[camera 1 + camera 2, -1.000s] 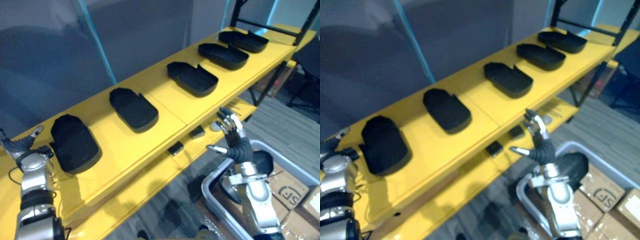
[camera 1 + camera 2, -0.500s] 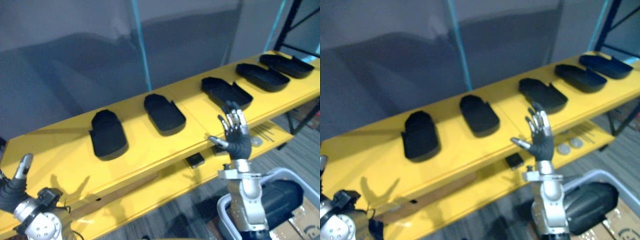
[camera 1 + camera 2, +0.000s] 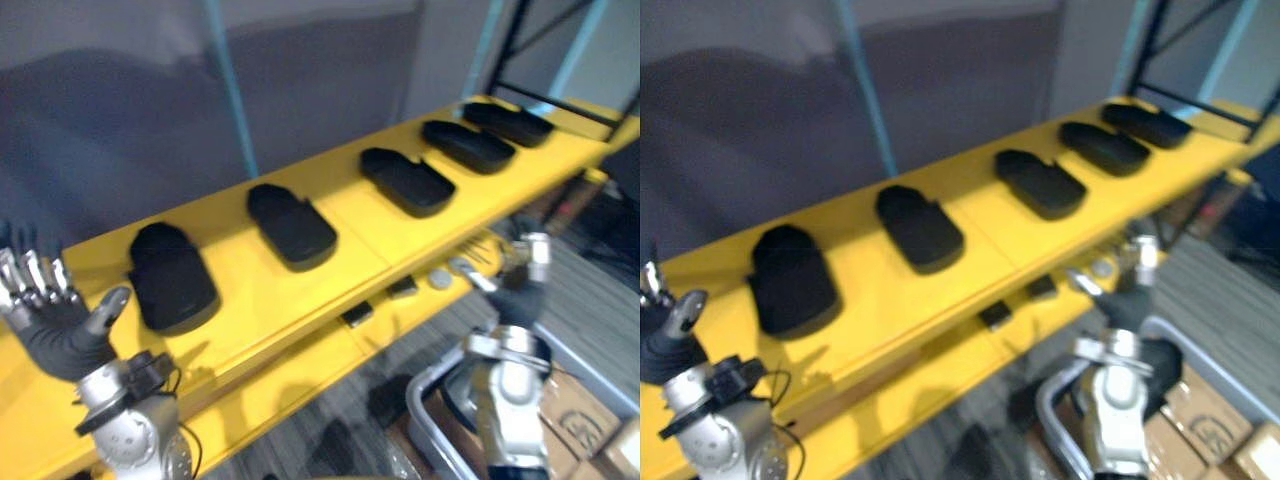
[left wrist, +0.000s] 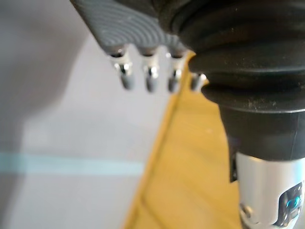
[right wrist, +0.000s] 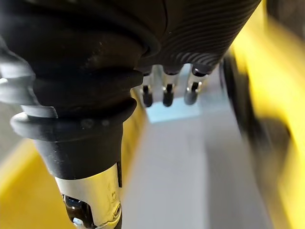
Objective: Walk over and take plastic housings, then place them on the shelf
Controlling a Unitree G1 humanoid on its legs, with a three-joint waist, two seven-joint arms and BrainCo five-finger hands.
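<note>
Left robot hand (image 3: 55, 325): raised at the near left, fingers spread straight and thumb out, back to the camera. It holds nothing. It stands in front of the near-left end of the yellow metal shelf (image 3: 250, 290); I cannot tell whether it touches the shelf.

Right robot hand (image 3: 520, 290): up at the right, below the shelf's front edge, fingers upright and thumb apart. Blurred, but it reads as open and empty.

Task items: five black oval plastic housings lie in a row on the top tier, running from near left to far right, all apart from one another: first (image 3: 172, 285), second (image 3: 290, 225), third (image 3: 405, 182), fourth (image 3: 467, 146), fifth (image 3: 507, 122). Judgement: the gaps keep each set-down clear of its neighbour.

Lower tier (image 3: 300, 370): two small dark blocks (image 3: 356, 314) and silver discs (image 3: 441, 279) near its front edge.

Near right, on the floor: a grey plastic bin (image 3: 420, 400) holding brown cardboard boxes (image 3: 578, 420).

Judgement: with both hands empty, the next step is probably fetching another housing.
</note>
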